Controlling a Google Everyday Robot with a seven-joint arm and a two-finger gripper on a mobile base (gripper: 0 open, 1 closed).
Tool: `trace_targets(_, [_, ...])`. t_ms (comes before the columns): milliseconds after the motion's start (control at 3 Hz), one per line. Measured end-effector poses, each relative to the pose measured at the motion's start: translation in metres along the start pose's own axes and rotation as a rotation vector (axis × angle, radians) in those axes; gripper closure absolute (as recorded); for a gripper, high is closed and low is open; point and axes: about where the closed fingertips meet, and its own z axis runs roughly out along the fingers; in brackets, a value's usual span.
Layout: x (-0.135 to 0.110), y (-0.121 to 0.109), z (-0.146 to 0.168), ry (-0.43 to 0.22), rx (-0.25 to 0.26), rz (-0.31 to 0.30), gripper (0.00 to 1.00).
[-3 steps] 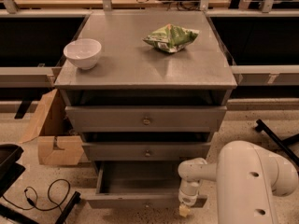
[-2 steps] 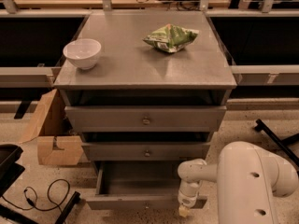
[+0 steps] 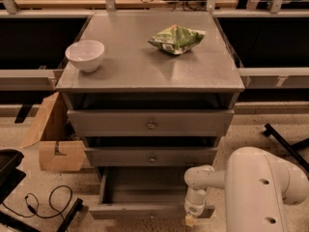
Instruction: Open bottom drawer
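The grey cabinet (image 3: 149, 71) has three drawers. The bottom drawer (image 3: 140, 210) is pulled out towards me, and its plain grey inside (image 3: 145, 185) shows. Its knob is in view. The middle drawer (image 3: 152, 156) and the top drawer (image 3: 150, 123) are shut, each with a small brass knob. My gripper (image 3: 190, 219) hangs from the white arm (image 3: 256, 192) at the right end of the bottom drawer's front, at the lower edge of the view.
A white bowl (image 3: 85, 55) and a green crumpled bag (image 3: 176, 38) sit on the cabinet top. An open cardboard box (image 3: 53, 139) stands left of the cabinet. A black cable (image 3: 46, 202) and black legs lie on the floor.
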Motion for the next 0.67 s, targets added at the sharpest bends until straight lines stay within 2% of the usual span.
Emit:
trace_targets(333, [0.0027, 0.0092, 0.0029, 0.0, -0.029, 0.012, 1.0])
trace_targets(667, [0.0025, 0.0106, 0.002, 0.0, -0.033, 0.012, 1.0])
